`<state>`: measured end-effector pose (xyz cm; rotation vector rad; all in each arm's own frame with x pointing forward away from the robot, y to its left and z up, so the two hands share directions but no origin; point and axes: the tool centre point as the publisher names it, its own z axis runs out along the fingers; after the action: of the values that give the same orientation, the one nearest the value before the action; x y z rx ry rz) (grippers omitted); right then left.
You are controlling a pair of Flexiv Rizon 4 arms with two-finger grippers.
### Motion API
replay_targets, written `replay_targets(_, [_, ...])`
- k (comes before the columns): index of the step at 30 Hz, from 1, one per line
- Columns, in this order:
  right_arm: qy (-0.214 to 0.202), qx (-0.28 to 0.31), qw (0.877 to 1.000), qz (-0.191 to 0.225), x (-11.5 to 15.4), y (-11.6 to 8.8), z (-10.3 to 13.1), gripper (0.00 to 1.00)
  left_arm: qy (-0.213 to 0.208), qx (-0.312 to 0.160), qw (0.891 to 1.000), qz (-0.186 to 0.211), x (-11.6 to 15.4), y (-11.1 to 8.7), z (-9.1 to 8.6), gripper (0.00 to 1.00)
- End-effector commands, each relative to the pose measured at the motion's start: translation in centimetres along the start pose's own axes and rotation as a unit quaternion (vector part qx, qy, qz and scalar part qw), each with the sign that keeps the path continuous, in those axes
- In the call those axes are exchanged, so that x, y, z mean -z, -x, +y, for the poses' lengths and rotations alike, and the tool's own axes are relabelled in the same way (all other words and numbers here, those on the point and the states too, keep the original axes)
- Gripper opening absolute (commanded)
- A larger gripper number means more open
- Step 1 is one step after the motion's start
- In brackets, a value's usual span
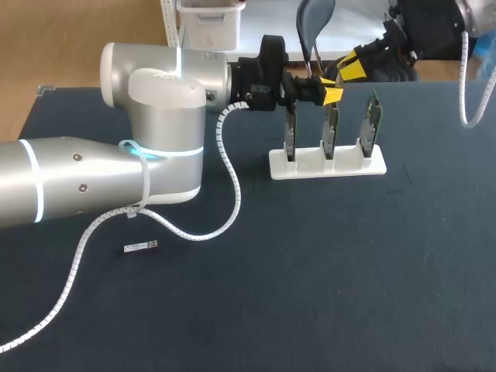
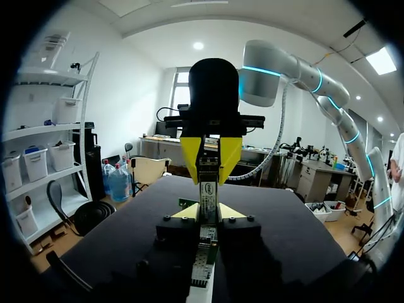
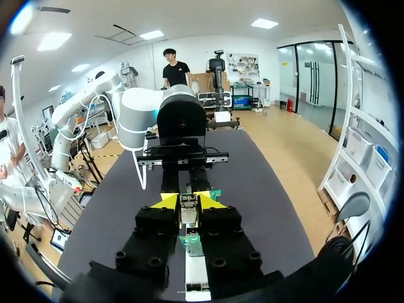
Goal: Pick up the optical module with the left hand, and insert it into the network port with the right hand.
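Above the middle network card (image 1: 331,130) of the white stand (image 1: 325,165) on the counter (image 1: 325,271), the left pincer (image 2: 209,213) and the right pincer (image 3: 189,203) are both clenched on one optical module (image 2: 208,188).

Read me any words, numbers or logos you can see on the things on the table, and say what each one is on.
White sticker on the optical module held by the pincers: the Intel logo.
Small silver optical module lying on the dark table: any print too small to read.
No other text shows.
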<state>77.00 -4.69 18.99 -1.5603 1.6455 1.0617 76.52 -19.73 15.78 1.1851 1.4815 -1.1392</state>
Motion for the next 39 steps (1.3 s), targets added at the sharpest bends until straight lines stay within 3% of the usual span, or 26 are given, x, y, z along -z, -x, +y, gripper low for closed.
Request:
replay_targets(1, [0.001,0.001,1.0,0.0,-0.2,-0.1,-0.2,0.0,0.0,0.0,1.0,0.001,0.0,0.1,-0.1,1.0])
replay_targets(15, [-0.002,-0.001,1.0,-0.003,-0.3,-0.2,0.0,0.0,-0.028,0.003,0.999,0.016,1.2,0.2,-0.6,1.0])
replay_targets(27, [-0.001,-0.001,1.0,-0.011,-0.4,-0.5,-0.2,0.0,-0.014,0.014,0.99,0.141,1.8,-0.6,-0.1,1.0])
replay_targets(39, [0.003,0.001,1.0,-0.009,-0.3,-0.4,-0.8,0.0,-0.022,-0.003,0.983,0.182,2.3,-2.6,0.1,1.0])
